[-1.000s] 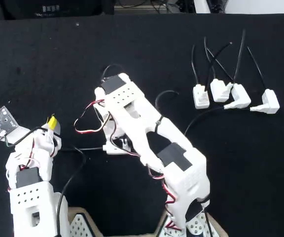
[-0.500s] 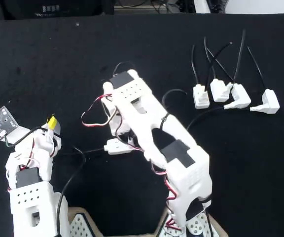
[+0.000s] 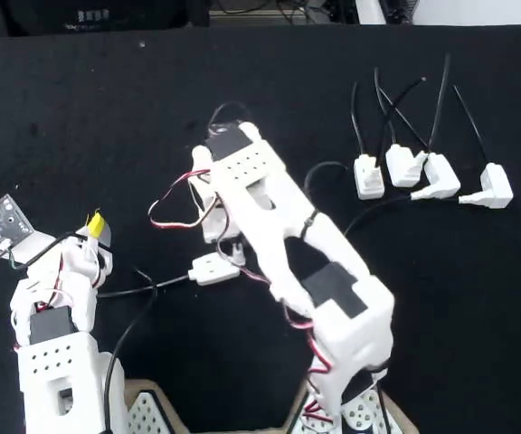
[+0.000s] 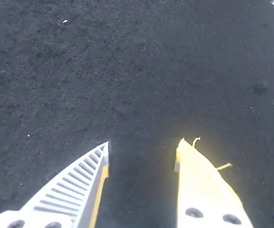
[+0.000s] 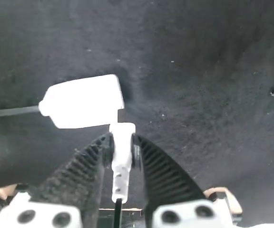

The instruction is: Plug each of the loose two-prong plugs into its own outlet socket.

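Right wrist view puts us close on the action: the right tool is pinching a small white plug between its two black ribbed fingers, gripping it on both flanks. The plug points straight out past the fingertips, and a thin black cord leaves its back end between the fingers. Just ahead of the tips lies the white outlet socket, flat on the black counter. The plug's nose is right up against the socket's near edge, though we cannot tell whether the prongs are in. A grey cord runs off the socket's far end, out to one side of the tool.

From the high view, we see the right tool angled down at that same socket, which sits just beyond its tips. The socket's dark cord trails away toward the left arm.

Over on that side, the left tool is well apart from the socket. In its own wrist view, the left tool is spread wide, with one white ribbed finger and one yellow finger, and bare counter between and ahead of them.

Far off to the right tool's other side sits a cluster of white corded pieces, well clear of both tools.
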`<action>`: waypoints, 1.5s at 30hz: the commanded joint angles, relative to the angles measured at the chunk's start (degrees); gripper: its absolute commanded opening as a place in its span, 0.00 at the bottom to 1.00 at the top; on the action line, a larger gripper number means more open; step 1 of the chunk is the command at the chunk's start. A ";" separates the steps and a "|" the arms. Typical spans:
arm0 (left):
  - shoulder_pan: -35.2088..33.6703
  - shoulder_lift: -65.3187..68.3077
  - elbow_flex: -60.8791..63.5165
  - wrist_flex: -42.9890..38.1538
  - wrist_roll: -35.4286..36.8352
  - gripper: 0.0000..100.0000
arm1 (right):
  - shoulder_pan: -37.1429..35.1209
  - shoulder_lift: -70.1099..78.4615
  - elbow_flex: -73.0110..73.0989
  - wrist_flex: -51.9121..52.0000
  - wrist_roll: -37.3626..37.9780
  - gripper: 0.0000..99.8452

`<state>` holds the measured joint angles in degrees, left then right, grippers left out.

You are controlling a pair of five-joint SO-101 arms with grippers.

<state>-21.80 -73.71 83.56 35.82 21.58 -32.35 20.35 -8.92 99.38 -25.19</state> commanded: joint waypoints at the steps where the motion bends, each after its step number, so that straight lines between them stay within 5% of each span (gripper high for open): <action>1: -0.13 -0.53 -1.80 -1.05 0.62 0.22 | -3.34 -5.76 -1.10 1.85 1.76 0.01; 13: -0.31 -0.53 -1.80 -1.05 0.53 0.22 | -3.43 7.25 -7.78 1.76 7.91 0.01; 40: -0.22 -0.53 -1.89 -1.05 0.44 0.22 | 0.26 12.44 -7.25 0.97 8.70 0.01; 45: -0.40 -0.53 -1.89 -1.05 0.44 0.22 | 0.53 15.16 -8.66 1.05 16.26 0.01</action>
<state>-21.80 -73.71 83.56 35.82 21.58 -33.05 34.77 -15.87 99.38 -13.49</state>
